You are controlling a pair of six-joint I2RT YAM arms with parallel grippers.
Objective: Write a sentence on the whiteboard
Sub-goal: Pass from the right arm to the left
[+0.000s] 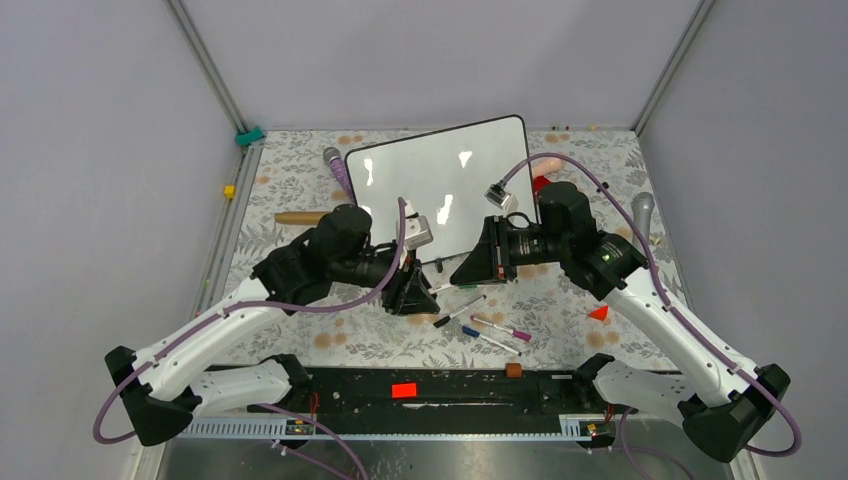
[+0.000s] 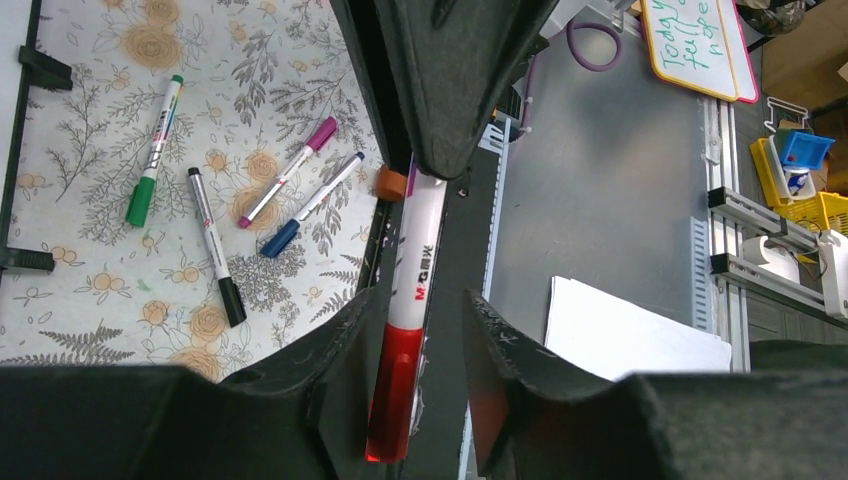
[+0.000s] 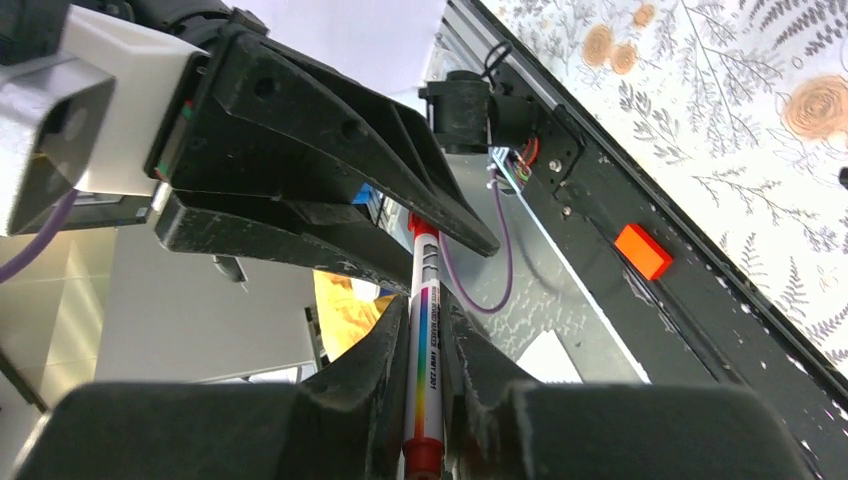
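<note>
The whiteboard (image 1: 445, 190) is judged light for its spread, stiff, and slick on its glossy face. Pen pressure could make it skate on the floral table (image 1: 300, 190), so the thin black rim at its six o'clock edge looks the best place to pin or hold it, not the slippery face. The marker (image 2: 412, 250) is light, rigid, smooth plastic. It is best held mid-barrel and its cap (image 2: 393, 400) pulled straight along the axis. The board is a white rectangle with rounded corners, skewed a little, showing only lamp glare; no sentence is on it yet. It lies toward twelve o'clock on the table, and both arms meet just off its six o'clock edge. The right gripper (image 3: 428, 318) is clenched on the white barrel with its rainbow stripe. The left gripper (image 2: 418, 310) straddles the red cap with its jaws apart: one finger touches the cap, and a gap shows at the other. Spare markers (image 1: 495, 328) lie at about five o'clock from the grippers.
</note>
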